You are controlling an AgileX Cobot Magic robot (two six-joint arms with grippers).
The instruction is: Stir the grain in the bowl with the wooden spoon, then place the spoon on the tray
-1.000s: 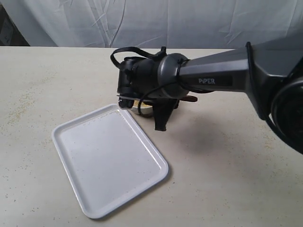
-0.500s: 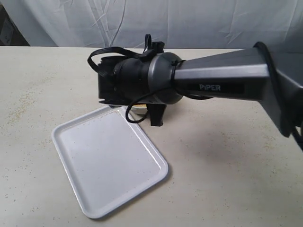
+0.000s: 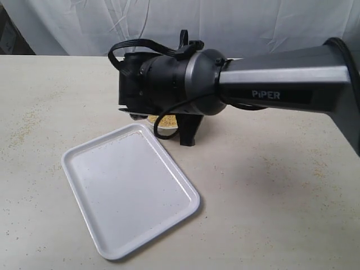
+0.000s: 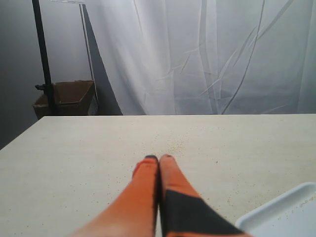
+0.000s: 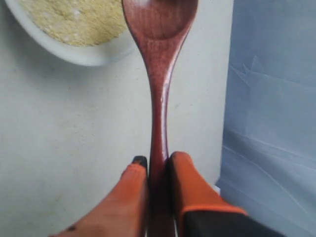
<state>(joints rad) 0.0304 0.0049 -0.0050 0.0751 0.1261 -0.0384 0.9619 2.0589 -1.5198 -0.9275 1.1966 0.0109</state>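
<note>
My right gripper [image 5: 158,160] is shut on the slim handle of the dark reddish-brown wooden spoon [image 5: 159,94]. The spoon's oval head reaches past the thick rim of the white bowl [image 5: 86,55], beside the yellow grain [image 5: 74,19]. In the exterior view the right arm's black wrist [image 3: 157,84] hides most of the bowl, and only a patch of grain [image 3: 154,118] shows beneath it. The white tray [image 3: 129,191] lies just in front of that wrist. My left gripper [image 4: 159,158] is shut with nothing in it, well above the table, with a tray corner [image 4: 289,212] beside it.
A white cloth backdrop [image 3: 225,25] hangs behind the table. A cardboard box [image 4: 69,96] and a black pole [image 4: 43,54] stand beyond the table's far edge. Loose grain specks dot the tabletop [image 4: 175,145].
The right arm's wrist has swung left and risen slightly over the bowl, turning as it went. The tray has not moved.
</note>
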